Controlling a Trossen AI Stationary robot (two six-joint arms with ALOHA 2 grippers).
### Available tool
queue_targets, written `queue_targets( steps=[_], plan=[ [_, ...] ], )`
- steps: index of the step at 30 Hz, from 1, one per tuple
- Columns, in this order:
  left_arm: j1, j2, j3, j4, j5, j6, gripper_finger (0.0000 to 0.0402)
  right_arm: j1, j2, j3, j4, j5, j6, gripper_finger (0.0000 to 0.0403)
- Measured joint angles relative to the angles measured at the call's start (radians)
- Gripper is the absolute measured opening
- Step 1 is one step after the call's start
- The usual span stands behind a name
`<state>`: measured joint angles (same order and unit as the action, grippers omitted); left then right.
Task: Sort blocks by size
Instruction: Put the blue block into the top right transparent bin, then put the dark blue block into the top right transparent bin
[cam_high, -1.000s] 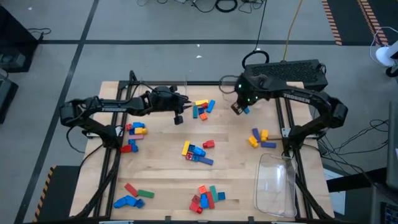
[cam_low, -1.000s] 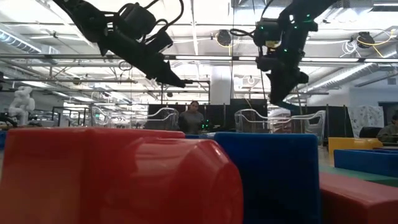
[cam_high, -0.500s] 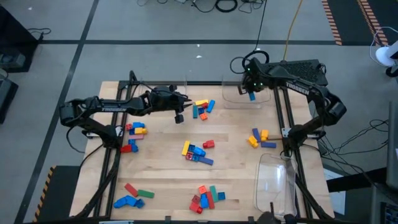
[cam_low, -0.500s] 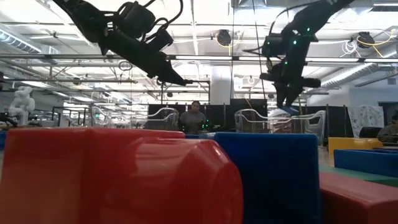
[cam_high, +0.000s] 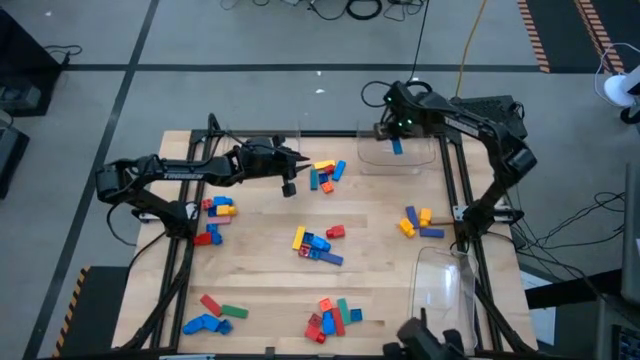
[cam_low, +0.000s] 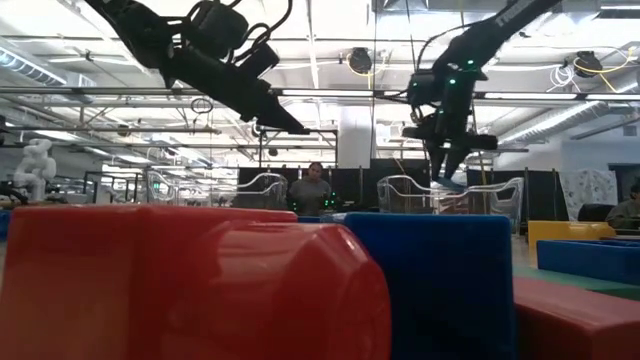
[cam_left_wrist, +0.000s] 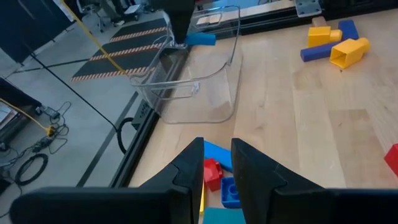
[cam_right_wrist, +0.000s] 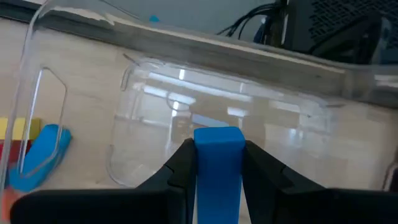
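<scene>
Blocks in red, blue, yellow, green and orange lie in loose clusters on the wooden table: at the far middle (cam_high: 325, 173), the left (cam_high: 218, 207), the centre (cam_high: 315, 243), the right (cam_high: 420, 222) and along the near edge (cam_high: 332, 318). My right gripper (cam_high: 397, 147) is shut on a blue block (cam_right_wrist: 217, 155) above a clear tray (cam_high: 395, 158) at the far edge. My left gripper (cam_high: 288, 186) hovers left of the far-middle cluster, with a narrow empty gap between its fingers (cam_left_wrist: 217, 163). My right gripper pinches the blue block by two opposite sides (cam_right_wrist: 200, 158) between its two fingers. The fingers point steeply down, and the block lies along them. Its free end (cam_right_wrist: 217, 135) reaches just past the fingertips. The block is lifted clear, above the clear tray's floor (cam_right_wrist: 186, 121).
A second clear tray (cam_high: 445, 290) lies at the near right, and a third (cam_low: 262, 188) stands at the far edge behind my left arm. Large red (cam_low: 190, 285) and blue (cam_low: 430, 285) blocks fill the low view's foreground. A person (cam_low: 312, 190) stands beyond the table.
My right gripper has carried the blue block from beside the far-middle cluster toward the table's far edge, until it is above the clear tray. It rolled about its own axis on the way and stayed shut on the block.
</scene>
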<state>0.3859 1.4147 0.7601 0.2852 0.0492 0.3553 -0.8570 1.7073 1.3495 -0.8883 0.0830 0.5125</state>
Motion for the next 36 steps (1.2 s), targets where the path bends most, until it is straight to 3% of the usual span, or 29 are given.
queue_targets(
  steps=[7,13,26,36],
  plan=[
    [0.000,0.000,0.000,-0.002,0.000,-0.001,0.0084,0.004,0.190,0.160,-0.083,-0.007,0.000,0.0080],
    [0.000,0.000,0.000,-0.019,0.000,-0.002,0.0084,0.011,0.243,0.199,-0.080,-0.010,-0.019,0.0093],
    [0.000,0.000,0.000,-0.022,0.000,-0.002,0.0084,0.011,0.245,0.199,-0.087,-0.005,-0.100,0.0194],
    [0.000,0.000,0.000,0.037,-0.001,-0.003,0.0084,0.053,0.106,0.199,-0.268,0.001,-0.163,0.0187]
  ],
)
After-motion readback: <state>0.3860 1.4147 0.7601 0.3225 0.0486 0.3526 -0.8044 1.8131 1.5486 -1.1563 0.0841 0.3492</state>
